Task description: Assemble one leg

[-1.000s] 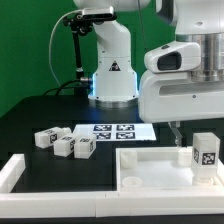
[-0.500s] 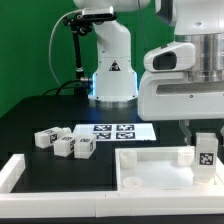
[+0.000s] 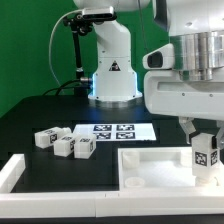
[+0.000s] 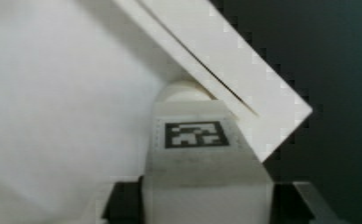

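My pincer (image 3: 204, 140) sits at about four o'clock in the exterior view, low over the large flat white panel (image 3: 150, 163), and it is clamped around the leg (image 3: 206, 152). The leg stands upright between my fingers (image 3: 190, 133), its black-and-white tag facing the camera, near the panel's edge on the exterior view's right. Whether its lower end touches the panel I cannot tell.

In the wrist view the leg (image 4: 199, 150) fills the six o'clock half, tapering toward a rounded end at the centre, with a square tag on its face. My two dark fingertips (image 4: 132, 195) flank it, pressed against its sides. Beyond the rounded end the panel (image 4: 71, 90) spreads pale toward nine o'clock, and its edge runs diagonally from twelve o'clock to three o'clock against the black table (image 4: 320, 50).

At about eight o'clock in the exterior view three loose legs (image 3: 62, 142) lie clustered on the black table (image 3: 40, 115), with the marker board (image 3: 112, 129) just beside them near the centre.
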Controlling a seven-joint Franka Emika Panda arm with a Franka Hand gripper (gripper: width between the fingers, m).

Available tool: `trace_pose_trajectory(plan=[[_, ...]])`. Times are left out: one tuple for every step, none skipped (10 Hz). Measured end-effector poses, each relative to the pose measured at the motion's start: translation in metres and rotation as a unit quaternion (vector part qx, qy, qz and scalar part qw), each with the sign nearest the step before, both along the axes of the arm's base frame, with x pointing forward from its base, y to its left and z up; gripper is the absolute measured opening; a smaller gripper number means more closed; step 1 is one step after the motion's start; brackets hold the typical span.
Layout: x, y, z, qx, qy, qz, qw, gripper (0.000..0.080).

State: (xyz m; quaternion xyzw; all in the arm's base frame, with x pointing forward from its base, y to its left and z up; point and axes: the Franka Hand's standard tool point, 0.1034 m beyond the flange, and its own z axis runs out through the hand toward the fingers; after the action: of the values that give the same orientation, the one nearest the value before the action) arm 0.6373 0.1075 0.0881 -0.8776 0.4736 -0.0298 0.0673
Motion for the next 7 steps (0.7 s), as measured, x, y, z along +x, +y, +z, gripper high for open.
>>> trace_pose_trajectory(plan=[[0.0001,-0.0028,0.0000,0.017,0.003,-0.056,0.998,0.0285],[-0.0003,-0.0034,-0.0001,0.023,0.004,-0.073,0.997,0.0285],[-0.0003,-0.0034,-0.0001,0.022,0.004,-0.068,0.997,0.0286],[-0.0005,-0.0029,-0.0005,0.019,0.002,-0.050,0.999,0.0286],[-0.0009,0.0005,-0.0003,0.008,-0.001,-0.012,1.000,0.0489],[0.0004,0.0022,0.0007,-0.012,-0.009,0.077,0.997,0.0489],[0.0016,0.0040,0.0005,-0.031,-0.015,0.165,0.986,0.0612]])
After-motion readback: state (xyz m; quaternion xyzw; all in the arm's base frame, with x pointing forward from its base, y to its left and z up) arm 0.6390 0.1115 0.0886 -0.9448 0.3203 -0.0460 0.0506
